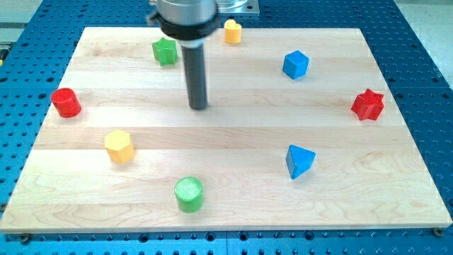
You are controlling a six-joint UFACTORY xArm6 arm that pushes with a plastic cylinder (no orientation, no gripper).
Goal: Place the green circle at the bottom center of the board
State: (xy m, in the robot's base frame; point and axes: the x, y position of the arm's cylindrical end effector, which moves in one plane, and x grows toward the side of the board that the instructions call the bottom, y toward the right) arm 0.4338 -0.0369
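The green circle [189,194] is a short green cylinder standing near the board's bottom edge, a little left of centre. My tip [199,106] rests on the board above the middle, well above the green circle and slightly to its right. It touches no block. The rod rises from the tip to the arm's dark mount at the view's top.
On the wooden board [233,142] are a green star [164,51] and a yellow block [232,32] at the top, a blue cube [296,64], a red star [367,105] at the right, a blue triangle [299,161], a yellow hexagon [119,146] and a red cylinder [66,103] at the left.
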